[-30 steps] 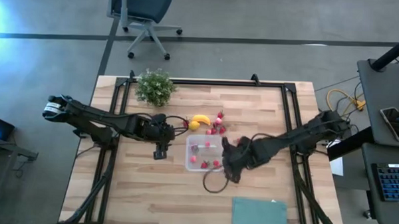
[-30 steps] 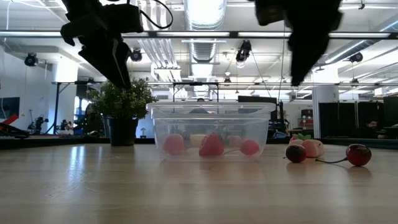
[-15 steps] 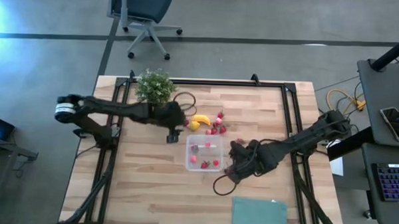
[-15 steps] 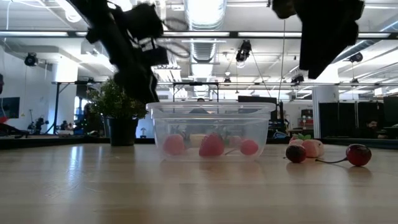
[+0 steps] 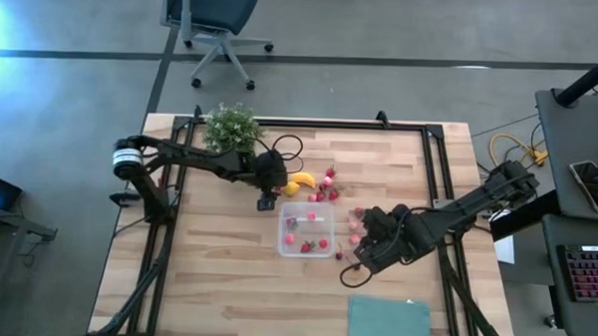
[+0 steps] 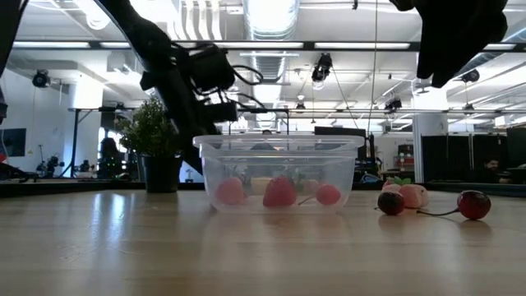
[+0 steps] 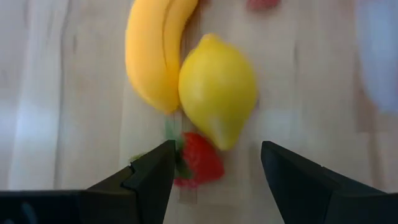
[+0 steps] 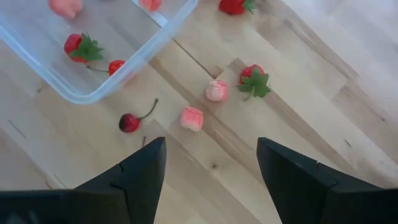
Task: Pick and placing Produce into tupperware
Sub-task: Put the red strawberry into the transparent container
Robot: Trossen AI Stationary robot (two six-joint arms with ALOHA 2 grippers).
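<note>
The clear tupperware (image 5: 307, 230) stands mid-table with a few red berries (image 8: 78, 46) inside. Beyond its far-left corner lie the yellow banana (image 7: 152, 56) and the lemon (image 7: 217, 87), with a small strawberry (image 7: 199, 165) right beside the lemon. My left gripper (image 7: 214, 171) hangs open just above them, one finger on either side of the strawberry, touching nothing. More berries (image 5: 328, 184) lie to the banana's right. My right gripper (image 8: 211, 168) is open above the table to the right of the tupperware, over a cherry (image 8: 129, 122) and pink berries (image 8: 191, 118).
A bushy potted plant (image 5: 231, 129) stands at the far left. A flat teal rectangle (image 5: 388, 319) lies at the near right edge. A dark cable loop (image 5: 353, 278) hangs under my right arm. Loose berries (image 6: 411, 196) and a cherry (image 6: 472, 204) lie right of the tupperware.
My left gripper has swung from the tupperware's left side toward the far edge and come down over the lemon and banana. My right gripper has drawn away from the tupperware toward the table's right edge, rising a little and rolling about its own line.
</note>
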